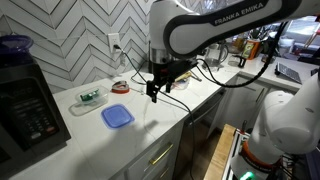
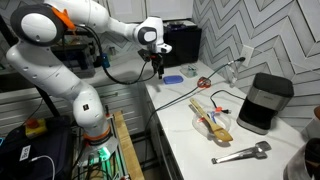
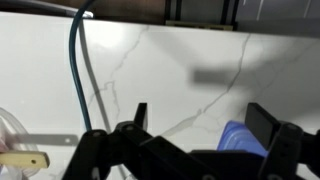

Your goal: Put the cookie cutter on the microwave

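Reads FRANKA EMIKA along the white arm [image 1: 238, 10] at top right of an exterior view. Holds the gripper [image 1: 155, 90] spread wide and empty, mid-frame above the counter [image 1: 140, 128]. Shows the cookie cutter [image 1: 120, 87] lying on the counter left of centre, well apart from the microwave [image 1: 25, 110] at the left edge.

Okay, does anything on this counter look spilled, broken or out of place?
Nothing looks spilled or broken. One loose bit is the blue lid, lying flat on the counter by itself, not on any container.
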Controlling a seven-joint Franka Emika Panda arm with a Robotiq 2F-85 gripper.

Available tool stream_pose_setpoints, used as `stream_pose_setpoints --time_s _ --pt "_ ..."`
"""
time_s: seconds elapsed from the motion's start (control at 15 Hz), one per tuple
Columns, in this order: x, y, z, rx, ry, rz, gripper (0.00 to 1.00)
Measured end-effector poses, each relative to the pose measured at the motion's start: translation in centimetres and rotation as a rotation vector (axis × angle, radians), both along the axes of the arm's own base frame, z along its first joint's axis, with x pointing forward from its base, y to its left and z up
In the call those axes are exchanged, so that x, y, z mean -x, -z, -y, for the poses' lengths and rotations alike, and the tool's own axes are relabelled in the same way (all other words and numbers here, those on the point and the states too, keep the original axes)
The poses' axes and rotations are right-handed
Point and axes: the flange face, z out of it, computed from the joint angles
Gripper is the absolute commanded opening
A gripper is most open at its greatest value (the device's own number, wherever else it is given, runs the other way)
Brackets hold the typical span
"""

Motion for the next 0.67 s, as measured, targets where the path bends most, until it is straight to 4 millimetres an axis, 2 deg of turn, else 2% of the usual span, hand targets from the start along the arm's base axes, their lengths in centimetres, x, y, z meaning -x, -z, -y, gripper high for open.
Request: stream_pose_setpoints --time_s 0.2,0.4,0.53,0.67 --pt "-3.9 -3.3 3.2 -0.051 0.130 0.098 1.00" --pt "-8.5 -5.2 5.5 -0.086 0.245 0.132 1.00" --pt "-11.4 -5.4 4.9 -0.100 0.292 0.137 1.00" --pt "-13.7 -4.8 2.8 -0.093 0.295 0.134 1.00"
